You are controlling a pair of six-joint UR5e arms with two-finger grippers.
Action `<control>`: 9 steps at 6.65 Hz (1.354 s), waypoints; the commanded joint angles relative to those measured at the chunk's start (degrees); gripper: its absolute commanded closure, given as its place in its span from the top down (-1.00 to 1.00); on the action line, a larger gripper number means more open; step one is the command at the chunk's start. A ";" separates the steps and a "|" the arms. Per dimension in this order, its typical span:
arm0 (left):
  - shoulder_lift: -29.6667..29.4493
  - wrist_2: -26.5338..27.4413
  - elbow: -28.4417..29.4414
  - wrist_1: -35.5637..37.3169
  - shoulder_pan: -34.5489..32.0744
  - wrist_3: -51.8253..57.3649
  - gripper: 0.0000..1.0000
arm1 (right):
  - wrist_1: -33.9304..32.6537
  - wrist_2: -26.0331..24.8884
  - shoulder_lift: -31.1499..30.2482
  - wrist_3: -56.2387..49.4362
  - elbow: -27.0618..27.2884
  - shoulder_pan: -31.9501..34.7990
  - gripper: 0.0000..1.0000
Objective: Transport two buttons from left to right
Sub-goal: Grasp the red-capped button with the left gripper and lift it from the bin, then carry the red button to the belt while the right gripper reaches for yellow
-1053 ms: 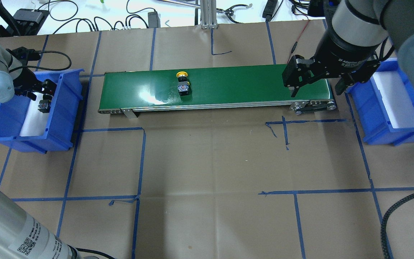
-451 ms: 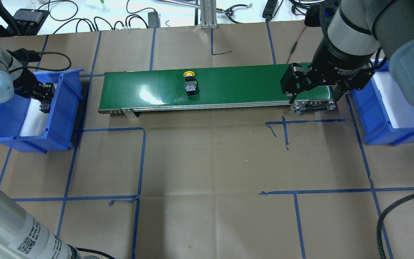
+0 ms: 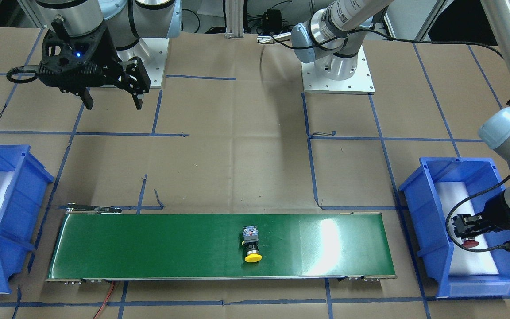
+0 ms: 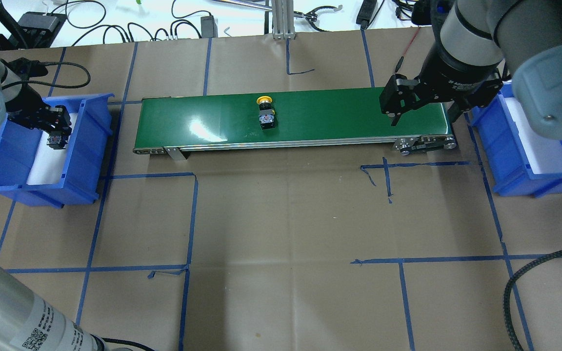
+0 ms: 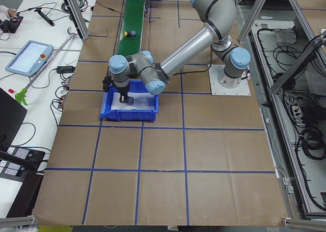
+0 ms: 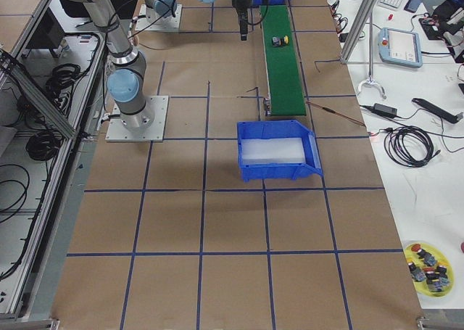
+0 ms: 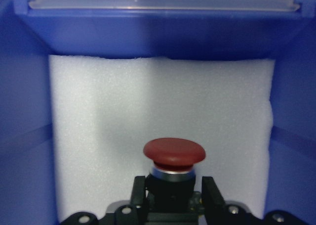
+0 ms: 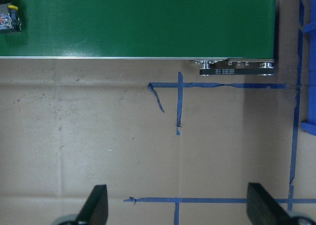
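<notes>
The yellow-capped button [image 4: 265,114] lies on its side near the middle of the green conveyor belt [image 4: 339,117]. It also shows in the front view [image 3: 251,246] and at the top left of the right wrist view [image 8: 9,20]. My left gripper [image 7: 173,188] is shut on the black body of the red-capped button [image 7: 174,157], over the white foam of the left blue bin [image 4: 86,146]. In the front view the red button [image 3: 470,242] hangs under the left gripper [image 3: 464,227]. My right gripper [image 4: 425,117] is open and empty, above the bare table in front of the belt's right end.
The right blue bin [image 4: 505,165] with a white foam liner stands past the belt's right end; nothing shows in it. Blue tape lines cross the brown table paper. Cables and tools lie beyond the table's far edge.
The yellow button has travelled to the right along the belt. My left gripper has shifted a little in the left bin with the red button. My right gripper has shifted slightly over the bare table in front of the belt's end.
</notes>
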 commanded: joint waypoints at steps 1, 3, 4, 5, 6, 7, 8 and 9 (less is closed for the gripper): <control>4.89 0.57 5.42 -11.81 0.00 -0.04 -1.00 | -6.00 0.08 1.89 0.04 0.08 0.05 1.00; 7.45 1.44 14.81 -26.92 -0.09 -1.01 -1.00 | -13.15 0.17 5.93 0.13 0.09 0.13 1.00; 7.90 1.89 17.47 -30.39 -0.61 -3.62 -1.00 | -15.16 0.17 7.25 0.30 0.09 0.22 1.00; 7.99 1.63 18.02 -30.42 -2.18 -5.65 -1.00 | -16.92 0.17 9.09 0.48 0.09 0.22 1.00; 7.99 1.97 18.11 -30.08 -5.76 -7.24 -1.00 | -19.73 0.17 11.54 0.65 -0.17 0.22 1.00; 7.99 2.33 18.03 -29.81 -10.06 -11.25 -1.00 | -21.75 0.08 13.05 0.65 -0.44 0.22 1.00; 7.90 2.33 17.94 -29.72 -14.54 -16.25 -1.00 | -22.04 0.08 13.76 0.65 -0.35 0.22 1.00; 7.29 2.59 17.59 -29.72 -18.77 -21.79 -1.00 | -22.13 0.08 14.64 0.65 -0.53 0.22 1.00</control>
